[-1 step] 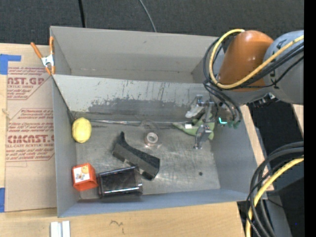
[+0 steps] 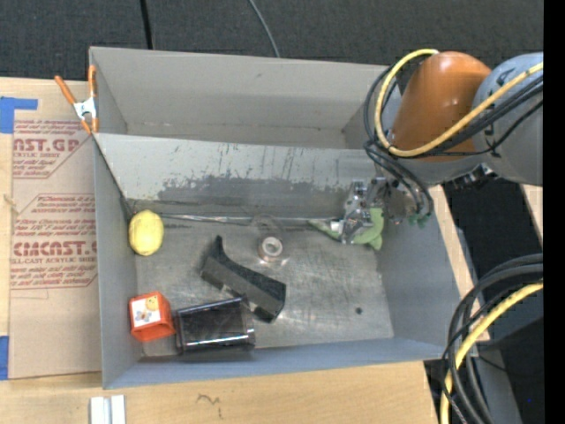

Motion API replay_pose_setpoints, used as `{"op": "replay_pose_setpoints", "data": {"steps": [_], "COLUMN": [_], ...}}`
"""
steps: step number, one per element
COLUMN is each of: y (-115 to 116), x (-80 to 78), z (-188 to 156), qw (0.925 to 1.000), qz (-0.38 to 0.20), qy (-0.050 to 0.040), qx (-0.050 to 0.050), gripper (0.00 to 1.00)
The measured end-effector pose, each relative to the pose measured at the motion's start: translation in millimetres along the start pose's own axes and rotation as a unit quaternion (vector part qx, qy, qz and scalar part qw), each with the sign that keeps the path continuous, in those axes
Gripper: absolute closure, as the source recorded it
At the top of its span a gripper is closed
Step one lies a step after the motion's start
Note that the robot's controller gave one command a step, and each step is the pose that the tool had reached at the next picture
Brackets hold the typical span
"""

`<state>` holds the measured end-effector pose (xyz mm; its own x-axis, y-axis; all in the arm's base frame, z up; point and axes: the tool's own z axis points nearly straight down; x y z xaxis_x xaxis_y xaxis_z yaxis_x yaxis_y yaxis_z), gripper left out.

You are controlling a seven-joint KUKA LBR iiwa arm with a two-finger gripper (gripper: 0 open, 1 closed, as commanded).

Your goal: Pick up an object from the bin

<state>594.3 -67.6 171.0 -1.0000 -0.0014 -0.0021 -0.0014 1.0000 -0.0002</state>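
Nearest: small clear round thing, well apart from pincer [image 2: 357,217].
Pincer: at small green crumpled thing [image 2: 372,234]; apart or together, cannot tell.
Risk: the flimsy green thing may slip free when lifted.

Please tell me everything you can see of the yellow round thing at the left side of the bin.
The yellow thing looks like a lemon: an oval body, slightly taller than wide, with a dull, faintly uneven skin. Whether it is real or plastic cannot be told. It looks whole. It lies on the floor of the bin, at the left, close to the foot of the left wall; whether it touches that wall is unclear. No other loose thing touches it.
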Motion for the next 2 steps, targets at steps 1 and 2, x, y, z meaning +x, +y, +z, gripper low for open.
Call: {"op": "replay_pose_setpoints", "data": {"steps": [1, 2], "y": [0.0, 17.0], "x": [0.0, 7.4], "z": [0.0, -35.2], "qw": [1.0000, 1.0000], "qz": [0.000, 0.003], "qy": [0.0000, 0.0016], "qx": [0.000, 0.000], "gripper": [1.00, 1.00]}}
